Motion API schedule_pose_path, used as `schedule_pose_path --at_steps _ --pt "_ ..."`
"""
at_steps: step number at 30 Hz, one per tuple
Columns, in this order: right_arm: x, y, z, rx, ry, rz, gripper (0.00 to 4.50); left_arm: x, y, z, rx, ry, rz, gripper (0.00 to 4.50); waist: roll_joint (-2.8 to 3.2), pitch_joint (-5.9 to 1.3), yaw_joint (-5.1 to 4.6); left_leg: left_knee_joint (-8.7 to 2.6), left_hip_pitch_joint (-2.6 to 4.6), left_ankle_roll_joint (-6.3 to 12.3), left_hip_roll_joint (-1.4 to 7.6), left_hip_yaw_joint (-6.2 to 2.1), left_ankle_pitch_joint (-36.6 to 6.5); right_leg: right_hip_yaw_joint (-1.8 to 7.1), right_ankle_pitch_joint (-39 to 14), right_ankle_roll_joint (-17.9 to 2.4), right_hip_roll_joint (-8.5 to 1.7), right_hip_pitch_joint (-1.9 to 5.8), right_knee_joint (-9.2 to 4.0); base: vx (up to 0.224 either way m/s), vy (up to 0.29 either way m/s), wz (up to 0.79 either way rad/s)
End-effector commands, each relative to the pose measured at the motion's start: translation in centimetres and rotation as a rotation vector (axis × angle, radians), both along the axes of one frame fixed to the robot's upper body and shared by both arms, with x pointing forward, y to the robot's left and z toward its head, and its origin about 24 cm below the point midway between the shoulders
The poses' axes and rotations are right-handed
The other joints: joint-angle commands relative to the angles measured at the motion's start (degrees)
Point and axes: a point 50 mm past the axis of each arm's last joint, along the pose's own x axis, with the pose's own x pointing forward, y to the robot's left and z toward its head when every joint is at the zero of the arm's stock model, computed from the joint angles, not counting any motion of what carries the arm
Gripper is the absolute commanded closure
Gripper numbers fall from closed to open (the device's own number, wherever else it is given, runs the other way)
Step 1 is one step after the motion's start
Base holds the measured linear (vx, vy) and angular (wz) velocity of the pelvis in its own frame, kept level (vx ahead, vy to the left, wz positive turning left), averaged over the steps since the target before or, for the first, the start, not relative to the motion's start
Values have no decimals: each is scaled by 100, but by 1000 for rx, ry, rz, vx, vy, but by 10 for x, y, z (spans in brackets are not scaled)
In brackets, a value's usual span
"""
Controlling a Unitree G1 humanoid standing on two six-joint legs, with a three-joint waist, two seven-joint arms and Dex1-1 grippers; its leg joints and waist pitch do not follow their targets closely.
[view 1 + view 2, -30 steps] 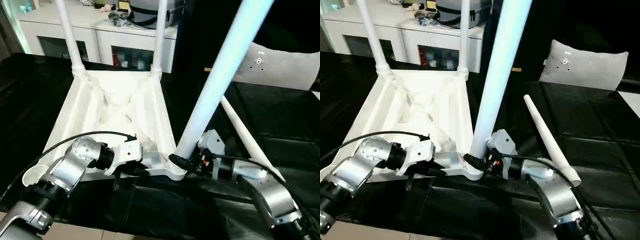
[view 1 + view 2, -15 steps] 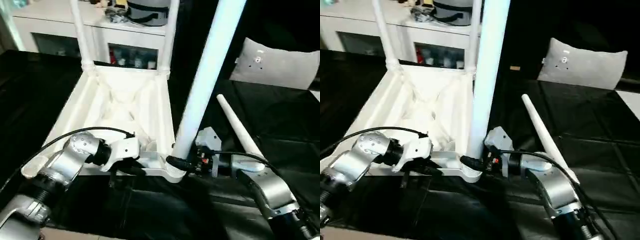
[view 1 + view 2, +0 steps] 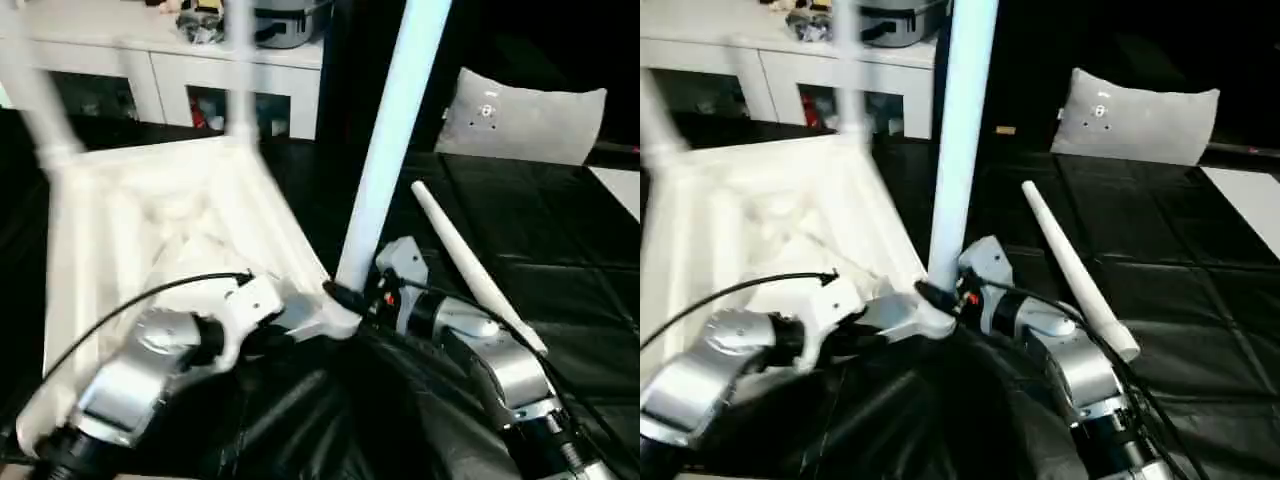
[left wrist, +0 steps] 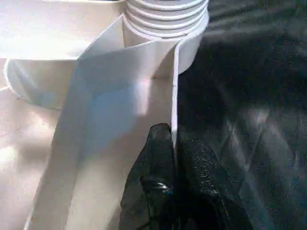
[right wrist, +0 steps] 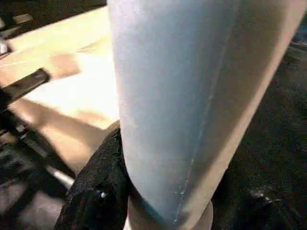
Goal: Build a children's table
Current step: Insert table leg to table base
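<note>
Head camera views: the children's table (image 3: 170,220) lies upside down on a bench covered in black sheeting (image 3: 560,260), its ribbed underside facing up. Two legs (image 3: 238,70) stand in the far corner sockets, blurred. A third leg (image 3: 385,150) rises from the near corner socket (image 3: 335,318) on the robot's right, leaning slightly. A fourth, loose leg (image 3: 470,265) lies on the sheeting just beside the right forearm, apart from the tabletop. The left end effector (image 3: 275,318) sits at the near edge of the tabletop, next to that socket. The right end effector (image 3: 345,298) is at the base of the third leg. Behind the bench stands a white cabinet (image 3: 150,60) with clutter on top, and a grey cushion (image 3: 520,115) lies at the far right.

Left wrist view: the left end effector (image 4: 173,158) has its black fingers (image 4: 156,158) pressed together on a thin upright rib (image 4: 175,96) of the table's underside, pinching it. The threaded socket collar (image 4: 165,19) stands just beyond.

Right wrist view: the right end effector's black finger (image 5: 103,182) lies against the base of the third leg (image 5: 192,96), which stands between the fingers; the fingers are closed around the leg.
</note>
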Motion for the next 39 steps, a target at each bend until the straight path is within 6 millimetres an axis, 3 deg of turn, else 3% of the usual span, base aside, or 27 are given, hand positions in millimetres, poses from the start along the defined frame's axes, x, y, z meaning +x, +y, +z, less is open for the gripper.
schedule_pose_path --at_steps 1,5,13,15,17,18,19,21,22,24,25,26,28,30,35,36,39 --pt "-14 -9 -51 -134 247 -53 262 4 -23 27 -65 -112 -30 450 77 -121 73 -431 -18 46 333 -105 -1329 331 -1105 -1033 -533 65 -561 0 0 0" --pt "-12 -5 -54 -131 258 -52 262 3 -32 29 -47 -114 -25 450 48 -138 114 -420 -25 105 318 -91 -1112 321 -742 -1021 -529 104 -550 0 0 0" --pt "-5 -1 -51 -81 237 -77 262 10 -20 28 54 -144 48 450 74 -109 97 -453 -20 -14 317 -126 -1545 310 -1508 -894 -540 75 -605 0 0 0" --pt "-4 0 -49 -54 236 -82 192 11 -17 28 62 -148 58 450 75 -96 74 -449 -4 -48 310 -127 -1748 320 -1736 -865 -541 42 -628 0 0 0" --pt "-3 0 -48 -47 229 -85 192 12 -17 29 65 -148 61 450 81 -109 83 -435 10 -50 313 -120 -1733 331 -1772 -876 -548 25 -643 0 0 0" --pt "-2 0 -47 -44 210 -86 172 13 -15 29 67 -158 59 450 87 -123 98 -429 16 -60 323 -118 -1634 334 -1654 -898 -556 24 -637 0 0 0" --pt "-2 0 -46 -38 206 -84 172 14 -15 29 66 -167 52 450 87 -165 105 -422 -22 -50 327 -121 -1346 333 -1076 -944 -539 91 -568 0 0 0" --pt "-3 -1 -44 -23 202 -76 148 16 -14 29 65 -175 38 450 93 -196 118 -386 -31 40 312 -99 -910 311 -103 -1055 -502 115 -485 0 0 0" --pt "-3 -2 -43 -15 186 -78 141 17 -11 29 77 -186 17 450 131 -197 129 -380 -34 55 310 -100 -792 308 130 -1090 -502 118 -463 0 0 0" --pt "-5 -3 -42 -13 170 -66 125 18 -9 27 88 -184 1 450 116 -200 175 -353 -26 132 303 -74 -608 305 633 -1154 -496 128 -437 0 0 0" --pt "-6 -4 -41 -11 163 -55 125 18 -8 26 93 -181 -6 450 87 -204 181 -350 -32 139 298 -68 -567 297 740 -1193 -491 154 -423 0 0 0" --pt "-7 -6 -39 -3 138 -56 114 18 -6 25 98 -174 -32 450 120 -211 193 -338 -32 146 291 -65 -540 301 789 -1212 -500 162 -414 0 0 0" --pt "-11 -12 -33 20 67 -46 91 19 -3 22 101 -167 -78 450 103 -200 218 -327 -37 198 286 -53 -485 303 809 -1204 -500 170 -415 0 0 0" --pt "-15 -17 -27 39 24 -33 81 21 -1 21 106 -176 -137 450 157 -185 254 -323 -32 235 290 -47 -520 302 706 -1145 -498 162 -435 0 0 0" --pt "-25 -30 -20 57 24 25 33 21 3 15 134 -169 -246 450 175 -187 312 -324 -8 229 312 -52 -619 297 579 -1127 -497 166 -419 0 0 0" --pt "-26 -34 -18 61 13 39 25 21 4 14 135 -159 -272 450 226 -187 328 -324 -16 240 309 -57 -583 298 639 -1136 -507 169 -411 0 0 0" --pt "-29 -44 -10 67 -17 91 5 20 7 11 142 -129 -366 450 215 -206 333 -301 -12 268 307 -53 -501 291 895 -1190 -503 183 -385 0 0 0"
